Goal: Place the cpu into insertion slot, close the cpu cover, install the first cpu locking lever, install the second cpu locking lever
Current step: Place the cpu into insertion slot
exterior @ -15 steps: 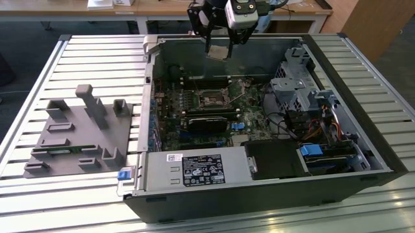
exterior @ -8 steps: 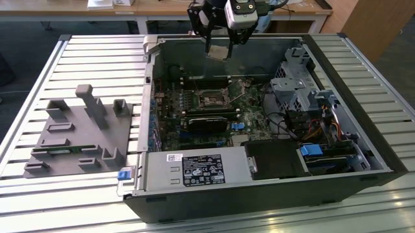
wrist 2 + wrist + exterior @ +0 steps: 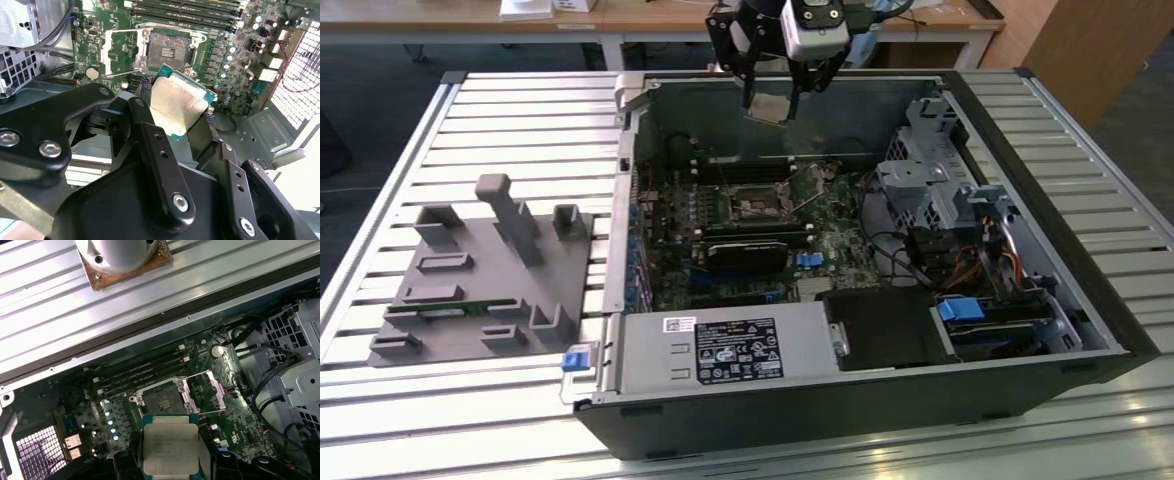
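The gripper (image 3: 771, 96) hangs over the open computer case (image 3: 854, 400), which lies on its side on a ribbed metal table (image 3: 520, 120). Its two black fingers (image 3: 145, 120) are closed in on opposite edges of the chip (image 3: 767, 108) and pinch it between them. The chip's dull silver face shows in both wrist views (image 3: 177, 107) (image 3: 171, 450), with a green edge around it.

The chip is up in the air, well above the green circuit board (image 3: 834, 250) and touching nothing but the fingers. The socket (image 3: 757, 208) sits near the middle of the board. In the first wrist view the socket (image 3: 161, 400) lies bare with its dark centre uncovered, just past the held chip. The cover (image 3: 205, 392) is swung open and stands beside the socket, and the board shows through its window in the second wrist view (image 3: 121, 47). Long dark memory slots (image 3: 140, 372) run beside the socket.

On the exterior view's left, a grey plastic stand (image 3: 467, 290) sits on the table beside the case.
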